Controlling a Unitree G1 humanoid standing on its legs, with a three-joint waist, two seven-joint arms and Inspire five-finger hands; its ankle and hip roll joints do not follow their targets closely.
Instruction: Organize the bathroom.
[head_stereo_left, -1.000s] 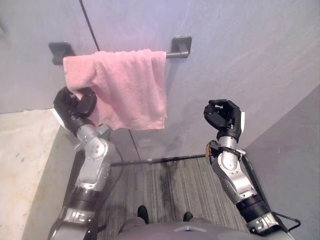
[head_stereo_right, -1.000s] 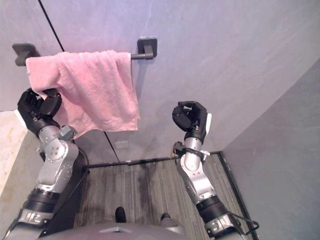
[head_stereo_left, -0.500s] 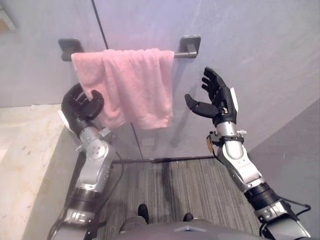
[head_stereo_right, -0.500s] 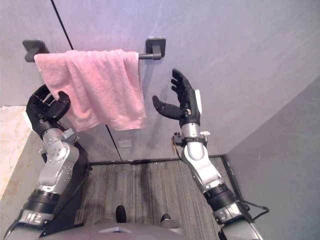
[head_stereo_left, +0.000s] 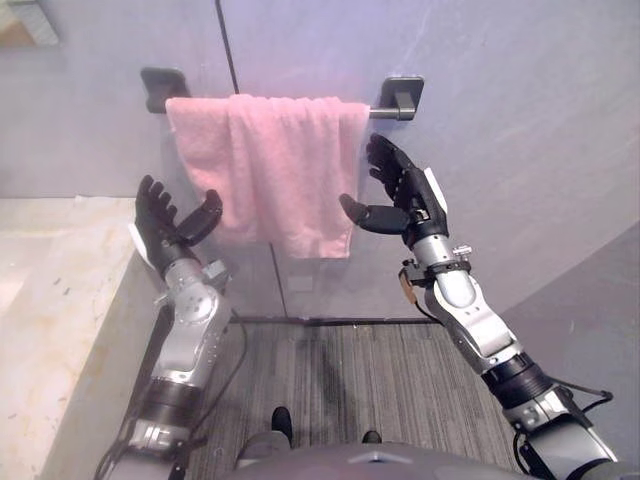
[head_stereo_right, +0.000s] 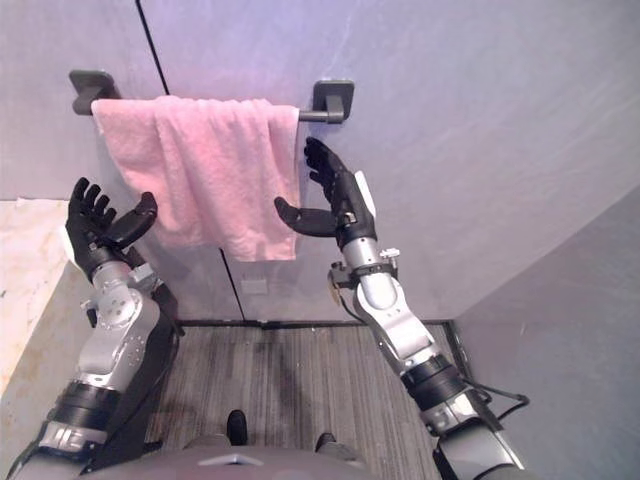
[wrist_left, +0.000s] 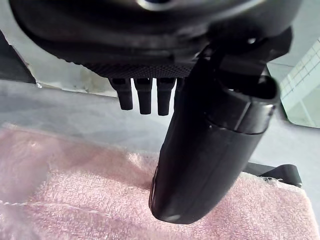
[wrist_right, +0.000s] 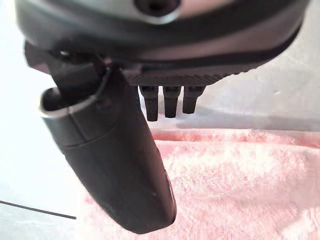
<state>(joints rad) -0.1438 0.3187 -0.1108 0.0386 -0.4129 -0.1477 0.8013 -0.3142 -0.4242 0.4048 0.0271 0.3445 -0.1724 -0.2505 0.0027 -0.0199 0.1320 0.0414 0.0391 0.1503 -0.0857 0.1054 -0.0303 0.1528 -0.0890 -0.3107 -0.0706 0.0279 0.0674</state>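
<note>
A pink towel (head_stereo_left: 275, 165) hangs bunched over a dark wall rail (head_stereo_left: 395, 100), its lower edge uneven. My left hand (head_stereo_left: 165, 220) is open just left of the towel's lower corner, palm toward it and apart from the cloth. My right hand (head_stereo_left: 395, 195) is open at the towel's right edge, thumb pointing at the cloth, fingers raised near the rail's right bracket. The towel (wrist_left: 75, 205) lies past the left hand's straight fingers (wrist_left: 142, 95) in the left wrist view. In the right wrist view the towel (wrist_right: 240, 180) lies beyond the right hand's thumb (wrist_right: 115, 165).
The grey wall (head_stereo_left: 500, 120) carries the rail between two dark brackets (head_stereo_left: 160, 85). A pale stone ledge (head_stereo_left: 50, 300) runs along the left. Striped grey floor (head_stereo_left: 340, 370) lies below, with a grey side wall (head_stereo_left: 600, 320) at the right.
Both hands went from curled to open with straight fingers. The left hand let go of the towel's lower left corner. The right hand rose and moved left to the towel's right edge. The camera shifted.
</note>
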